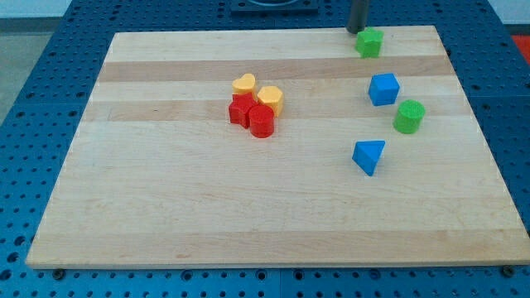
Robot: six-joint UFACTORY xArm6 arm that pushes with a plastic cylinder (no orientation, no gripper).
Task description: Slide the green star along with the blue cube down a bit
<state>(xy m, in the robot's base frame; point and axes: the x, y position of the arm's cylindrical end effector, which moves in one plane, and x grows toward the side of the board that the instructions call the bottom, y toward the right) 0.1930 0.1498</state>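
Note:
The green star (369, 41) lies near the top edge of the wooden board (166, 207), right of centre. The blue cube (383, 88) lies a short way below it, apart from it. My tip (357, 31) stands at the board's top edge, just above and left of the green star, touching or almost touching it. Only the lower part of the rod shows.
A green cylinder (408, 117) sits below and right of the blue cube. A blue triangular block (368, 156) lies further down. A cluster sits left of centre: yellow heart (243, 84), yellow hexagon (270, 98), red star (240, 109), red cylinder (262, 122).

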